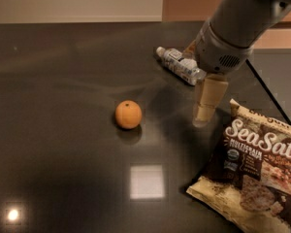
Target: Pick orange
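The orange point(128, 114) is a small round fruit with a dark stem dot, resting on the dark glossy table point(63, 81) left of centre. My gripper point(203, 113) hangs from the grey arm that enters from the upper right. It sits well above the table, to the right of the orange and apart from it, between the water bottle and the chip bag. It holds nothing that I can see.
A clear water bottle point(180, 65) lies on its side behind the gripper, partly hidden by the arm. A Sea Salt chip bag point(252, 169) lies at the front right. The table's right edge point(269, 93) runs diagonally past the bag.
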`<act>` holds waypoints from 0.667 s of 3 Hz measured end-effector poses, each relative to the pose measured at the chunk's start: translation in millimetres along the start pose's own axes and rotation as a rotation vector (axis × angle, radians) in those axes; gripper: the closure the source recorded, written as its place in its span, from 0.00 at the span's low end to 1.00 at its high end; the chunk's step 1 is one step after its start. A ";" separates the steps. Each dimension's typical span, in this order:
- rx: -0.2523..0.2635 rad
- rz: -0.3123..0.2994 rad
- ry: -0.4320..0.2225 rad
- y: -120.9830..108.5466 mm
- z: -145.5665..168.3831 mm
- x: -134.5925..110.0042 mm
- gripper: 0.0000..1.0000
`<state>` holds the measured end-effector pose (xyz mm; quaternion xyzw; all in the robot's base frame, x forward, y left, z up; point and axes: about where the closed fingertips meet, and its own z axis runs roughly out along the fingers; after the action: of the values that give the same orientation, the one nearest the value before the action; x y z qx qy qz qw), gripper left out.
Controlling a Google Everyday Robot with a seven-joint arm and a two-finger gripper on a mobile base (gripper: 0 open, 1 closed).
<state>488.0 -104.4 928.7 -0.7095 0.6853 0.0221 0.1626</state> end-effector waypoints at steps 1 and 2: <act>-0.017 -0.033 -0.025 -5.8 20.2 -24.5 0.00; -0.041 -0.062 -0.065 -5.1 35.8 -48.1 0.00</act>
<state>497.0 -48.6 908.1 -0.7325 0.6567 0.0540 0.1709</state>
